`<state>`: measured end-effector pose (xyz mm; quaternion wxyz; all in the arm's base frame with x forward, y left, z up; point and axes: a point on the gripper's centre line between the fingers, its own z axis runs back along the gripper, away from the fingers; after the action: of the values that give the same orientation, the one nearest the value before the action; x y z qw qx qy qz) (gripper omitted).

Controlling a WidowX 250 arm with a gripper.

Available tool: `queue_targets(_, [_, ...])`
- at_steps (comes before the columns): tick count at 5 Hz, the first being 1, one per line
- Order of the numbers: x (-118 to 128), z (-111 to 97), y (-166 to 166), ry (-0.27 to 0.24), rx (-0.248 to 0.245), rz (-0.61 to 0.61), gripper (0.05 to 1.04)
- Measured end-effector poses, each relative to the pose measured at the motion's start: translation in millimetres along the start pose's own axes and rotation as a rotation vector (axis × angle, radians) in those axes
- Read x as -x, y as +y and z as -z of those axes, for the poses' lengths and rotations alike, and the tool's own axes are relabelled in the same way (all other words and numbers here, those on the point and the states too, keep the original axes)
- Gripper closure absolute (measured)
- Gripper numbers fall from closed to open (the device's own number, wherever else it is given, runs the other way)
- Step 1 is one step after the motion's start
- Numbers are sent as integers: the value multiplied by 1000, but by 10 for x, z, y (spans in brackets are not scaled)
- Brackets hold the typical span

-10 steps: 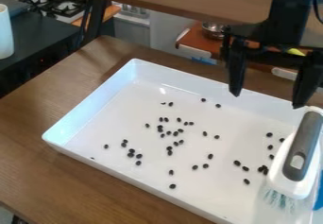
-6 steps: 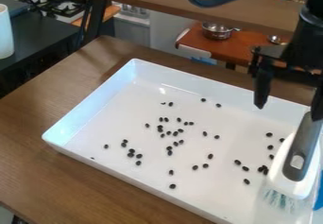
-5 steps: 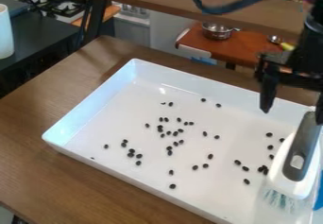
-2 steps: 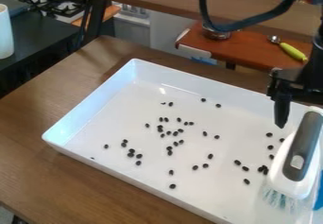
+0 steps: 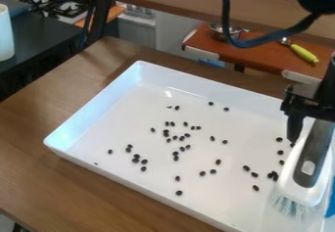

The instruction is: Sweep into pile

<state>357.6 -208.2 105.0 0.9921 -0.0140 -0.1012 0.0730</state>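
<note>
Gripper and brush at the tray's right-hand side. Over the last two seconds the gripper [image 5: 314, 133] has been lowered and carried rightward; one finger is now placed beside the upper end of the grey handle [image 5: 314, 152]. The gripper is judged to be spread wide, that finger being set well out from the wrist; no grasp is seen. The brush head [image 5: 302, 184] is located near the right end of the white tray [image 5: 99, 104], bristles toward the near edge. The dark beans [image 5: 175, 154] have been left unmoved, scattered from the left edge to the brush. A grasp of the handle is presumably being prepared; sweeping remains to be started.
</note>
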Motion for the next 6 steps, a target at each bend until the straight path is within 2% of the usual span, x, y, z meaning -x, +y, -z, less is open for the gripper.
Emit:
queue_targets(1, [6,122,15,14,-28,7,80])
queue_targets(2, [-8,126,23,9,-31,10,112])
queue_targets(3, [14,242,41,26,-55,22,387])
queue_targets(4, [15,275,63,34,-61,26,585])
queue_targets(6, [39,340,132,33,-87,33,585])
